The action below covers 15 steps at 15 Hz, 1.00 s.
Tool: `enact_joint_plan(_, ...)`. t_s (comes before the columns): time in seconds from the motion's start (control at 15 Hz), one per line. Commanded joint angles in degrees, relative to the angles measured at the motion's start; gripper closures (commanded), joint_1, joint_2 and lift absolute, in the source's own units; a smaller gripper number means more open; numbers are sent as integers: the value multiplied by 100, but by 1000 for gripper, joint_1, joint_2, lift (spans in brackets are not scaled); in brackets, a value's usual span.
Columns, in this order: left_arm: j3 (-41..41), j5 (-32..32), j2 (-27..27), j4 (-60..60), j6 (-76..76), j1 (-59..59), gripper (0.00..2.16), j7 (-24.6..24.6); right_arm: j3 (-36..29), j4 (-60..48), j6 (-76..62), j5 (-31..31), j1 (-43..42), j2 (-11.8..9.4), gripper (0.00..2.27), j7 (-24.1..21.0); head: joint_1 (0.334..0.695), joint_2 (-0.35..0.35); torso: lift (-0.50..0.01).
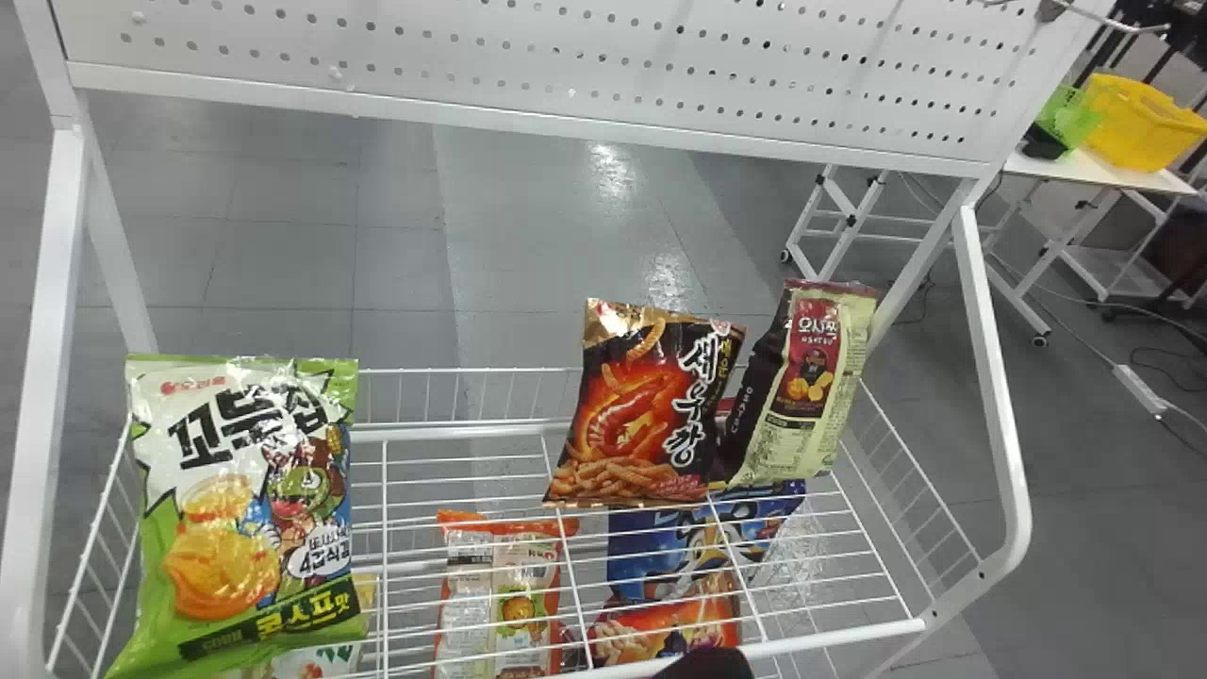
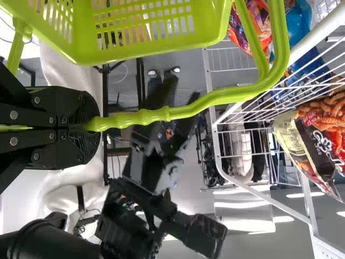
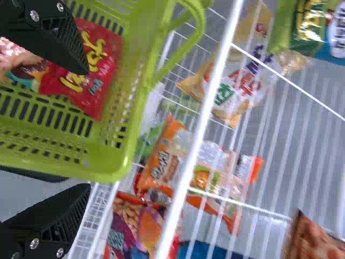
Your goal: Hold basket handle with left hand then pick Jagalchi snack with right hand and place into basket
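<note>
In the head view a dark tip of my right gripper shows at the bottom edge. In the right wrist view my right gripper stands open over the green basket, with a red snack bag inside the basket. A pale bag with purple, red and green letters, seemingly the Jagalchi snack, lies on the lower level beyond a white rail, apart from the fingers. In the left wrist view my left gripper is shut on the basket's green handle.
White wire shelf bears a green snack bag at left, a black shrimp bag and a cream-and-dark bag at right. Below it lie an orange-ended bag and a blue bag. The front rail runs beside the basket.
</note>
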Motion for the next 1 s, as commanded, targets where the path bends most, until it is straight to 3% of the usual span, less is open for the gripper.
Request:
enact_joint_plan(0.0,0,0,-10,32,-41,0,1393,-2,-192,-26,-653,7,0,21,63,-7,695,-350,-10)
enact_joint_plan(0.4,0,-9,-37,68,-94,-9,1396,15,-280,264,-3325,253,167,65,73,-147,695,-350,-10)
enact_joint_plan(0.73,9,-9,-46,182,-181,-70,1396,-11,-324,1179,-6647,349,756,12,73,-508,695,-350,-10)
enact_joint_plan(0.93,0,-9,-46,208,-199,-88,1396,-20,-491,1495,-7543,288,1020,4,73,-578,695,-350,-10)
